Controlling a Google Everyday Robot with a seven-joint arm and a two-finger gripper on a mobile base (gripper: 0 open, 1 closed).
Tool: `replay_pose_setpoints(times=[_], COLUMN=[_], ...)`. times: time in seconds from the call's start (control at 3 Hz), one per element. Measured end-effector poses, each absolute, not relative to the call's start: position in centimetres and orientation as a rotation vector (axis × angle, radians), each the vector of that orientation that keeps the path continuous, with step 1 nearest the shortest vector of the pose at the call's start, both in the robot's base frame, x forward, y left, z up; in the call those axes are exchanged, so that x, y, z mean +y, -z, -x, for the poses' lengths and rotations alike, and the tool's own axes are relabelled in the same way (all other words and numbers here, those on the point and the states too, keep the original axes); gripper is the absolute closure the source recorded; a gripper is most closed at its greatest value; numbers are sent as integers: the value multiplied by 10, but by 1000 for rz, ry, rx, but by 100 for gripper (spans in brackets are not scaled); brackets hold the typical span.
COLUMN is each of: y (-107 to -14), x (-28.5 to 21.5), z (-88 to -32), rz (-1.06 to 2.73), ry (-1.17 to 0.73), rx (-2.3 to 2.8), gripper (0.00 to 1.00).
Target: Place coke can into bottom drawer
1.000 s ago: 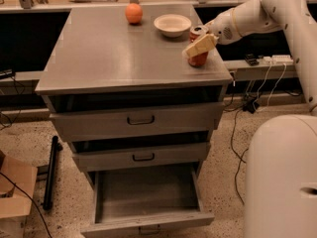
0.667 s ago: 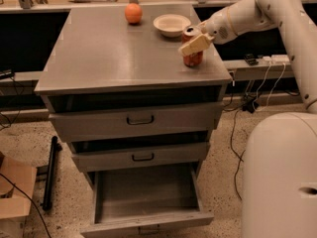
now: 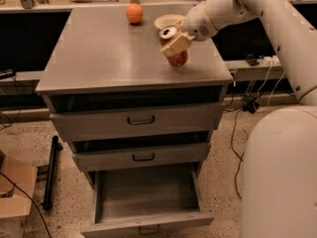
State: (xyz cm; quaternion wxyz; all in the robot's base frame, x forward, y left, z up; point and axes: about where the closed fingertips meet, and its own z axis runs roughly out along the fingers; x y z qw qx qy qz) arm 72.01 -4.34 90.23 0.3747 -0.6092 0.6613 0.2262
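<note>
Orange-red, silver-rimmed coke can (image 3: pixel 178 59) sat tilted, clamped in the white gripper's (image 3: pixel 173 47) fingers (image 3: pixel 178 42) at the grey metal surface's (image 3: pixel 109 58) far right. The tilted hold risked a slip short of the open grey bottom drawer (image 3: pixel 148 223).

coke can (image 3: pixel 177 59): middle hidden by the gripper (image 3: pixel 174 44) clasping it over the cabinet top (image 3: pixel 109 58), right side.
bowl (image 3: pixel 165 20): right part behind the gripper.
bottom drawer (image 3: pixel 148 220): handle (image 3: pixel 148 230) cut by the lower edge.

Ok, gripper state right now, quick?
Gripper: closed on the coke can, which is tilted, at the right side of the cabinet top.
</note>
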Motion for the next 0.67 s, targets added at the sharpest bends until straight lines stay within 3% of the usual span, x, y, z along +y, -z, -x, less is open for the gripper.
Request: replay_pose_setpoints(times=[0.67], y=[-901], x=[44], z=[-639], rz=[1899], ry=[-455], rx=[1489], gripper=[100])
